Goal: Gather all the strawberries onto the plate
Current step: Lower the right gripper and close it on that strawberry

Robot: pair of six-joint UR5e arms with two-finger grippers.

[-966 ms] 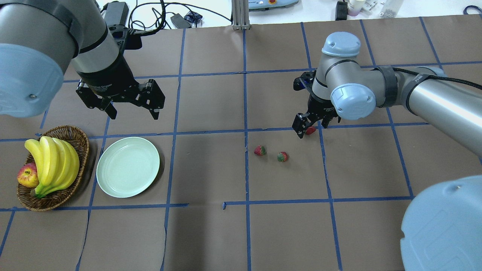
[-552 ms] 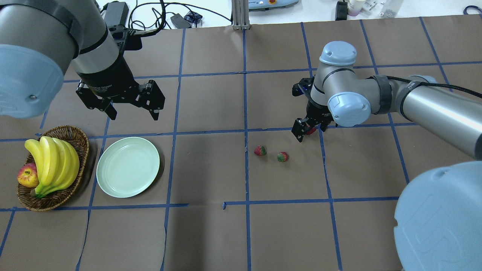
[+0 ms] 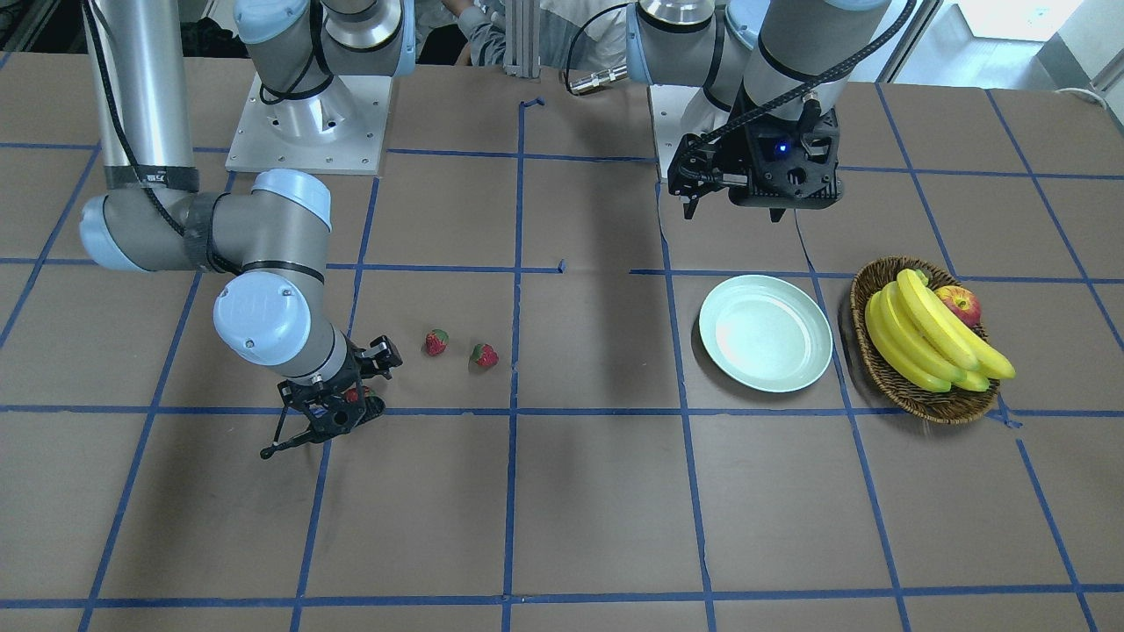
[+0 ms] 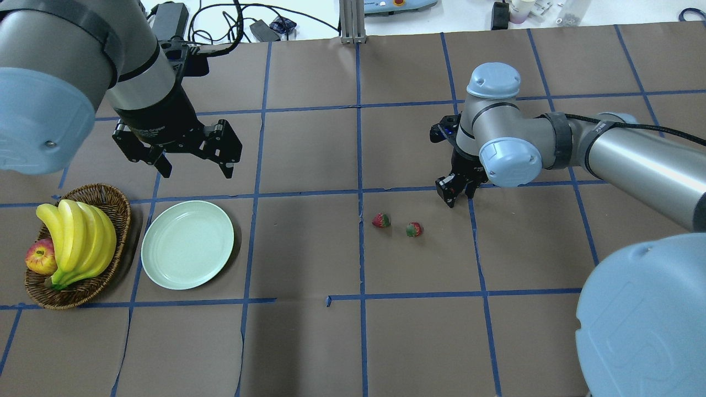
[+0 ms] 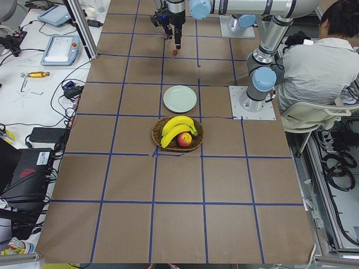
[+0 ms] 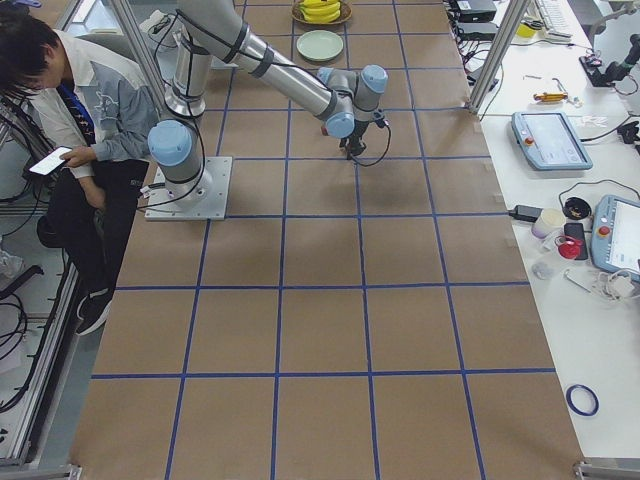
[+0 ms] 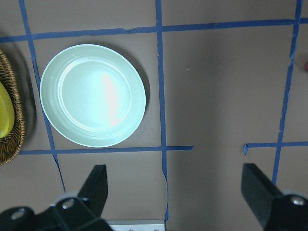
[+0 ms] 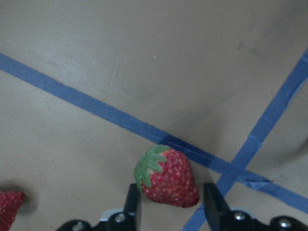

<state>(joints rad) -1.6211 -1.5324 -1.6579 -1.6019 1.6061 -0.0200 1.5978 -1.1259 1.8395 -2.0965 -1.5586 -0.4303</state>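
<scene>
The right gripper (image 8: 171, 204) is down at the table with its jaws closing in on one strawberry (image 8: 168, 178). The leafy cap sits against one finger and the fruit squarely between them, seemingly about to be gripped for lifting. A second strawberry (image 4: 381, 220) and a third strawberry (image 4: 414, 229) lie outside those jaws, nearby on the paper, probably for later trips. The left gripper (image 4: 196, 165) hangs with its jaws wide apart around nothing. The plate (image 4: 187, 245) holds no fruit yet. It lies just ahead of the left jaws and well apart from the right ones, so a long carry across seems needed.
</scene>
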